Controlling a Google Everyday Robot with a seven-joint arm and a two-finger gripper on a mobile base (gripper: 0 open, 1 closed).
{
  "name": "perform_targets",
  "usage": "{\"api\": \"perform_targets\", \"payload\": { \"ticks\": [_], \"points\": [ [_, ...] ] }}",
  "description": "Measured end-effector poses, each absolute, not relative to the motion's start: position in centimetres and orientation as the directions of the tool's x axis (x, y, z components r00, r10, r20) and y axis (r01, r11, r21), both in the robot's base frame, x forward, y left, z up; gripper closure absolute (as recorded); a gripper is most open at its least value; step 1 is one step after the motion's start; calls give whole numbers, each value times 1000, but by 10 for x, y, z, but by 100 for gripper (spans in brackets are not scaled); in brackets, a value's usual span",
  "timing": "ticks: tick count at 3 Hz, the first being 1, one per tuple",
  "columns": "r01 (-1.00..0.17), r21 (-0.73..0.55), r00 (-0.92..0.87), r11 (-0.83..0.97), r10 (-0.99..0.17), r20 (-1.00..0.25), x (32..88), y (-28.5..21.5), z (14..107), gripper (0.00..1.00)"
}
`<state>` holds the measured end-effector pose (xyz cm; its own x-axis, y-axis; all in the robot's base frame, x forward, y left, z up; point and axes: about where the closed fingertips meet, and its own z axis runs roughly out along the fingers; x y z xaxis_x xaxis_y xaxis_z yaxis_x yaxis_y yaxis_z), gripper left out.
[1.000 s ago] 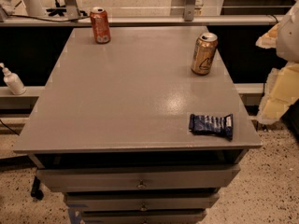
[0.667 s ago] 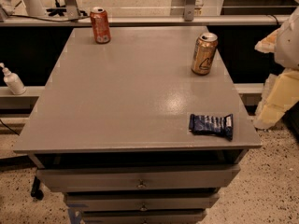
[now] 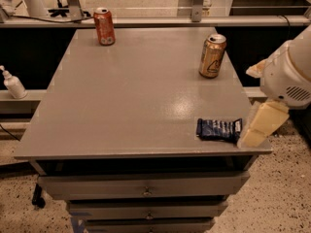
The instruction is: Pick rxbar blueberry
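The rxbar blueberry [image 3: 218, 129] lies flat at the near right corner of the desk [image 3: 136, 96]. The gripper [image 3: 260, 126] is above the desk's right edge, near the bar's right end; its jaws are open. An orange-red can [image 3: 104, 26] stands far left and a gold can [image 3: 212, 56] far right.

**Gripper drops in toward the near right corner**

The gripper [image 3: 256, 127] has come down and leftward from the right side of the scene. A second ago it hung off the right edge of the table [image 3: 136, 106], farther back, well apart from the snack bar [image 3: 218, 129]. Now its cream tip is at the near right corner, by the bar's right end; contact cannot be told. The white arm housing [image 3: 291, 72] above it has sunk lower too.
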<state>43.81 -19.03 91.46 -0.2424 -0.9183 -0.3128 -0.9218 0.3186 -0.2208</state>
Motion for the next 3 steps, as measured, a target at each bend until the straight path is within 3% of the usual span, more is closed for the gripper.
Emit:
{"api": "perform_targets", "payload": {
  "ticks": [3],
  "points": [
    [-928,-159,-275,336,-909,-315,469,-175,843,0]
  ]
}}
